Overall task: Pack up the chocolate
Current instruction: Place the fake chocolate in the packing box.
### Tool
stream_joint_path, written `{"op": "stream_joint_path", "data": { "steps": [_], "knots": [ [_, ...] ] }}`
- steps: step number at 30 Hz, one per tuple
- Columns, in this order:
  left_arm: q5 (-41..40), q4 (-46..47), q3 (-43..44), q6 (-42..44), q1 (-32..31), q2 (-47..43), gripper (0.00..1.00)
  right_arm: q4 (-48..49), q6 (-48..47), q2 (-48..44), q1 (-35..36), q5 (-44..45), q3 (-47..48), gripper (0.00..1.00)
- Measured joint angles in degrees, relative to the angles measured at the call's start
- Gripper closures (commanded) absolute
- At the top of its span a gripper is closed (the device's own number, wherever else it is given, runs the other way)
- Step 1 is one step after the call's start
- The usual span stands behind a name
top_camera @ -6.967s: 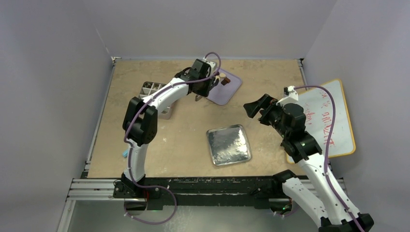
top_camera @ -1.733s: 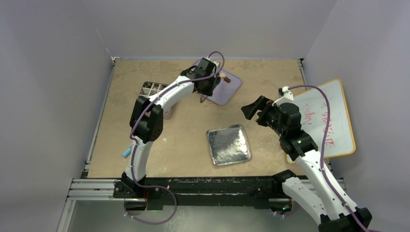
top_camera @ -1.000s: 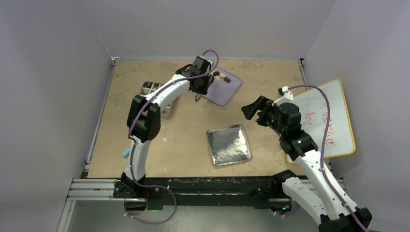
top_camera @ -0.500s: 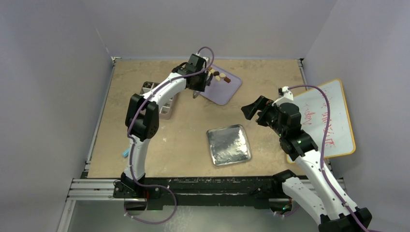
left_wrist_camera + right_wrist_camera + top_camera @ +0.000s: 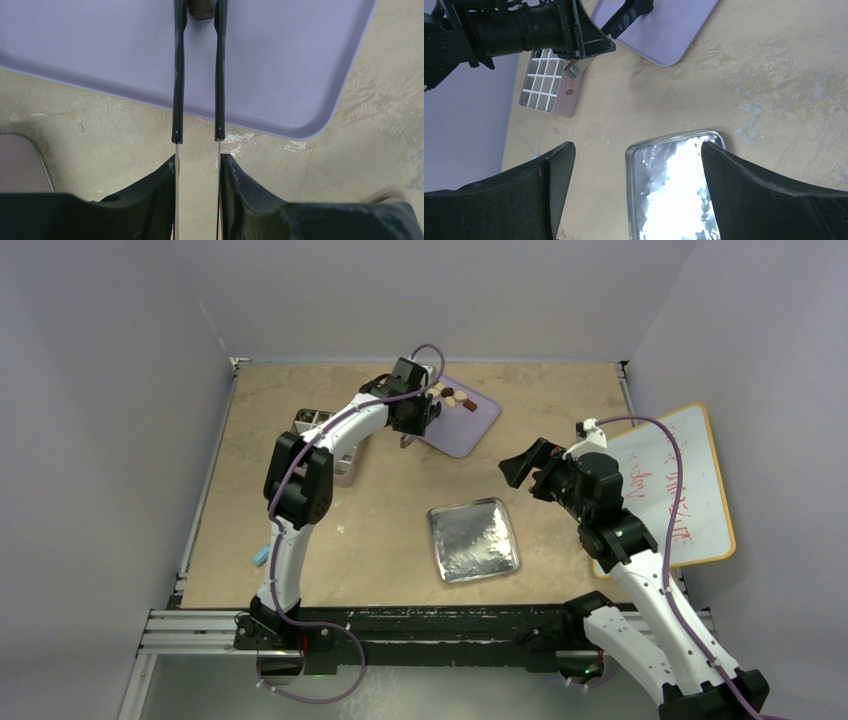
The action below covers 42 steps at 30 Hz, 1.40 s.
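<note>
picking step: left jaws clenched on black tweezers (image 5: pixel 177 75), tips straddling a brown chocolate piece (image 5: pixel 201 9) on the purple tray (image 5: pixel 290 60). right jaws released above the tabletop (image 5: pixel 774 75). next, probably: pinch gently, lift, carry to the gridded box (image 5: pixel 551 87).

The top edge of the left wrist view cuts off the tips of the tweezers (image 5: pixel 178 75) and most of a brown chocolate (image 5: pixel 201 9) between them; whether they pinch it cannot be told. The purple tray (image 5: pixel 280 65) runs off top and left. From above, the chocolate shapes are small but roughly readable, except the dark brown piece's, which is too small to read. The silver tray (image 5: pixel 664 190) runs off the bottom of the right wrist view.
</note>
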Motion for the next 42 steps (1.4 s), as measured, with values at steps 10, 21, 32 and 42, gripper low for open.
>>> {"op": "stream_joint_path", "data": {
  "steps": [10, 21, 32, 42],
  "knots": [
    [0.4, 0.8, -1.2, -0.5, 0.2, -0.2, 0.95, 0.0, 0.0, 0.0, 0.0, 0.0, 0.0, 0.03],
    [0.7, -0.7, -5.3, -1.0, 0.3, -5.9, 0.96, 0.0, 0.0, 0.0, 0.0, -0.2, 0.0, 0.03],
    [0.6, -2.7, -11.8, -1.7, 4.7, -19.1, 0.96, 0.5, 0.0, 0.1, 0.4, -1.7, 0.0, 0.03],
    [-1.6, -4.5, -23.9, -3.0, 16.9, -33.5, 0.94, 1.4, 0.0, 1.4, 1.7, -2.2, 0.0, 0.03]
  ]
}}
